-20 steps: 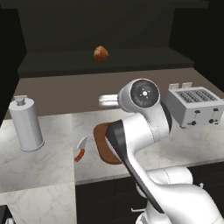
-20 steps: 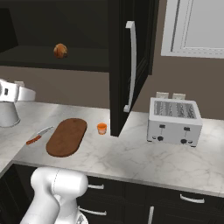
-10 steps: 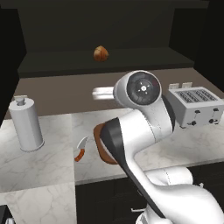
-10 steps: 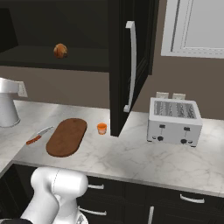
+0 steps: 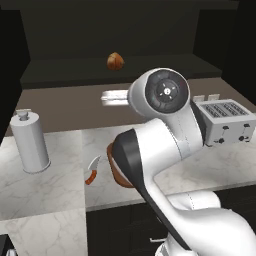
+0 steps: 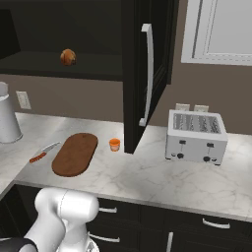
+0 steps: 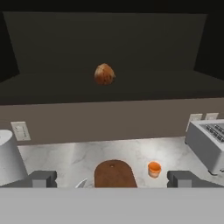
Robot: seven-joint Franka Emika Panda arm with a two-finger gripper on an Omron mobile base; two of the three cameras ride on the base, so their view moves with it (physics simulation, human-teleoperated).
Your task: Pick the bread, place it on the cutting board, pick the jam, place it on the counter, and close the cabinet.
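Small round golden-brown bread roll (image 7: pixel 104 74) resting on the shelf of the open black wall cabinet (image 6: pixel 147 74), above the flat dark reddish-brown oval cutting board (image 6: pixel 75 153). Unmoved since half a second ago, as are board and tiny orange jam jar (image 6: pixel 114 144); arm swung slightly. Too round to point anywhere; crease direction unclear. Gripper (image 7: pixel 112 178) jaws spread wide, holding nothing, facing the roll from well short.
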